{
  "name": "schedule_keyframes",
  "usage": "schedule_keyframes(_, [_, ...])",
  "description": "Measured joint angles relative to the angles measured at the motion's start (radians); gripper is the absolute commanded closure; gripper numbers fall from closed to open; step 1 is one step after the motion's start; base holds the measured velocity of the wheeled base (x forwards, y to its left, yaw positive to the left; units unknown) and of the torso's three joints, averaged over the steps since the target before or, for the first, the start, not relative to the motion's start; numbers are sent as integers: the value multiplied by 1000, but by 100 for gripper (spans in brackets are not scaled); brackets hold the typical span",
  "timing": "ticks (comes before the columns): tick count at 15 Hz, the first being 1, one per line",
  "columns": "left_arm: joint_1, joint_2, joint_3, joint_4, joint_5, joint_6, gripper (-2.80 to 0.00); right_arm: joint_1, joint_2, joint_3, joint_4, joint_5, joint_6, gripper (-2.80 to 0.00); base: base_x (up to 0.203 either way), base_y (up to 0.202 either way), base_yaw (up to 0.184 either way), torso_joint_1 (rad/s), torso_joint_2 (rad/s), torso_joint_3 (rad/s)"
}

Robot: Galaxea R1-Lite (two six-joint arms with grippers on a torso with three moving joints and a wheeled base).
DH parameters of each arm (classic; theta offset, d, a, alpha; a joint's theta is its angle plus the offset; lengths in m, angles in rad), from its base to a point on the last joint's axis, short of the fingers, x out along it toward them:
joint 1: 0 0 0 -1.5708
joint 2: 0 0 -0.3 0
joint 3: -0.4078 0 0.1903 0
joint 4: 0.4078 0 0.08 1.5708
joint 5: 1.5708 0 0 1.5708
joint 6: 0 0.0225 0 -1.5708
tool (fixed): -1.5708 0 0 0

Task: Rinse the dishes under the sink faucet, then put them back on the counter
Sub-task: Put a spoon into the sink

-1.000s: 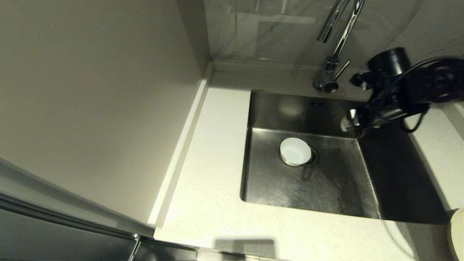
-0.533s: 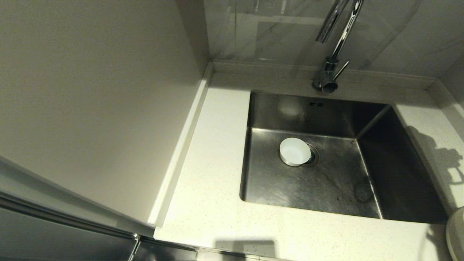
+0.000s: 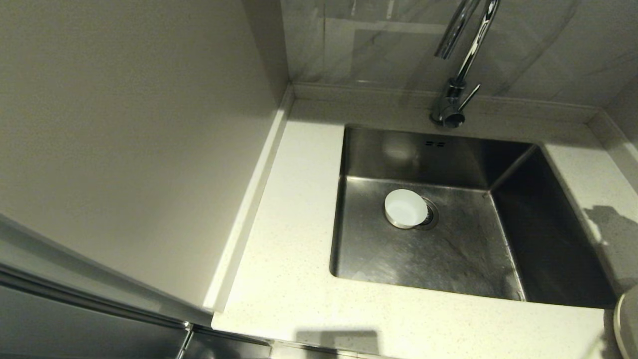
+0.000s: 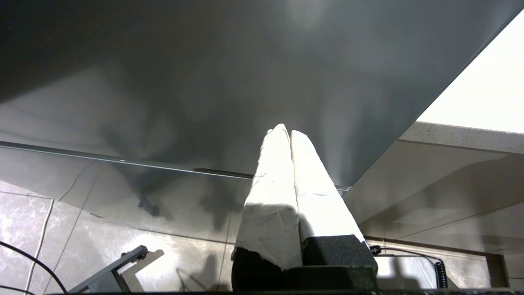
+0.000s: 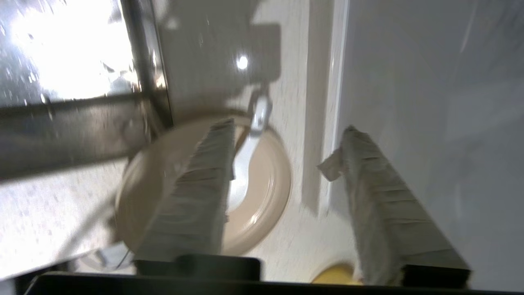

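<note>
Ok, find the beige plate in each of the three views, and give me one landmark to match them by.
Head view: only the plate edge shows, at the bottom right corner, on the counter.
Left wrist view: not in it.
Right wrist view: plate mid-frame under the right gripper, with the spoon on it.
Shared landmark: the sink corner beside the plate.

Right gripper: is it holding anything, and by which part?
Nothing. The right gripper hangs open above the plate and spoon; the left gripper is shut, empty.
</note>
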Motion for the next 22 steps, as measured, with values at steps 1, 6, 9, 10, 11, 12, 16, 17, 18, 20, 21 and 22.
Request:
schedule_keyframes(1, [0,0,0,0,0,0,0,-29,-2,24,9,8,3,0,0,0,0,0,0,0])
schedule_keyframes(6, [0,0,0,0,0,0,0,-149,0,139,13,20,5,0,0,0,0,0,0,0])
schedule_keyframes(9, [0,0,0,0,0,0,0,-165,14,164,11,20,19,0,0,0,0,0,0,0])
schedule_keyframes(10, [0,0,0,0,0,0,0,-166,23,169,12,19,46,0,0,0,0,0,0,0])
schedule_keyframes(11, [0,0,0,0,0,0,0,-167,31,178,13,20,64,0,0,0,0,0,0,0])
schedule_keyframes(12, [0,0,0,0,0,0,0,-167,38,190,13,23,68,0,0,0,0,0,0,0])
schedule_keyframes(16, [0,0,0,0,0,0,0,-171,54,232,16,74,66,-280,0,0,0,0,0,0])
schedule_keyframes(17, [0,0,0,0,0,0,0,-172,55,238,16,76,67,-280,0,0,0,0,0,0])
schedule_keyframes(18, [0,0,0,0,0,0,0,-173,56,243,17,80,67,-280,0,0,0,0,0,0])
schedule_keyframes(20, [0,0,0,0,0,0,0,-174,55,270,13,96,68,-280,0,0,0,0,0,0])
schedule_keyframes(21, [0,0,0,0,0,0,0,-176,54,285,11,104,67,-280,0,0,0,0,0,0])
schedule_keyframes(22, [0,0,0,0,0,0,0,-178,53,301,9,107,68,-280,0,0,0,0,0,0])
